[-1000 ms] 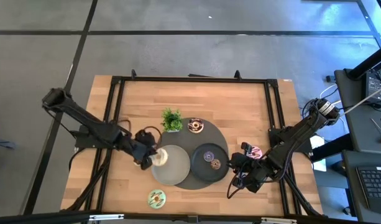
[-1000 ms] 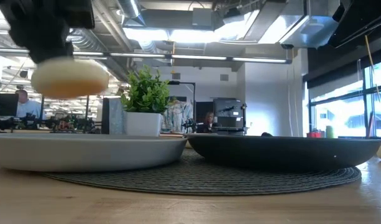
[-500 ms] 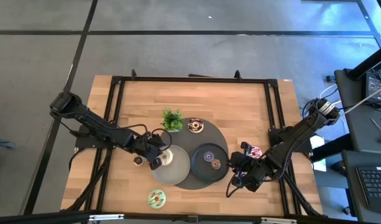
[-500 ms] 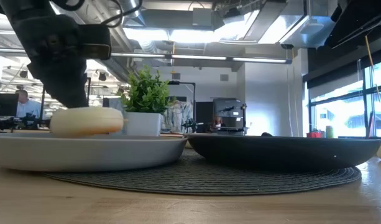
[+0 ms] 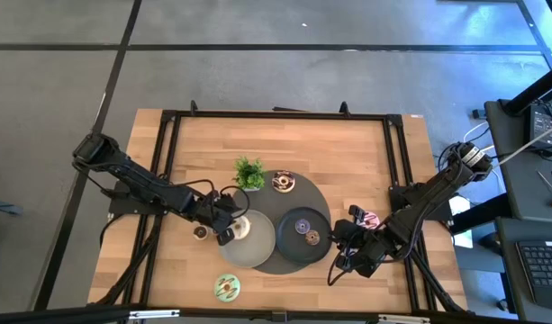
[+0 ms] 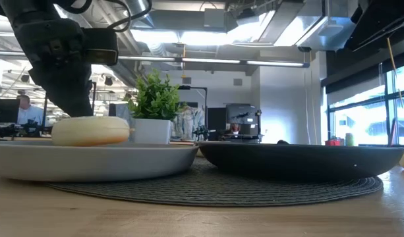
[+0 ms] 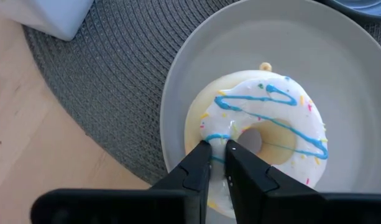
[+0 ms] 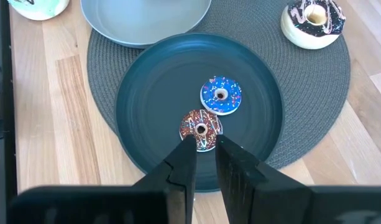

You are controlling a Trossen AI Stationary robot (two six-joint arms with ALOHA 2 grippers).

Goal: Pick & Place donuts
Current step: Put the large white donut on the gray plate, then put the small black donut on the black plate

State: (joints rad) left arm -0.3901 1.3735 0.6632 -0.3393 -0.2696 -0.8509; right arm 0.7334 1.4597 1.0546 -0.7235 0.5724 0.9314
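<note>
the green-iced donut (image 5: 227, 287) lay alone on the bare wood at the near edge of the table (image 5: 366, 153), in front of the grey plate (image 5: 257, 247). on that plate's left rim the left gripper (image 7: 217, 148) was down on the white-iced donut (image 7: 258, 134), its fingers nearly closed and pinching the ring's rim, one finger on the outside and one at the hole; the donut sat flat on the plate in the low view (image 6: 91, 130). a small brown donut (image 5: 200, 232) lay on the wood just left of the plate.

the right gripper (image 5: 340, 236) hung at the right edge of the woven mat (image 5: 317, 199), beside the dark plate (image 8: 146, 112), its fingers close together with only a narrow gap and nothing between them. on the dark plate a purple donut (image 8: 221, 95) and a brown sprinkled donut (image 8: 201, 129) lay touching. a pink donut (image 5: 369, 219) lay on the wood to the right of the mat.

farther back, a chocolate-iced donut (image 5: 283, 183) sat on the mat's far edge, just beside the small plant (image 5: 248, 173).
</note>
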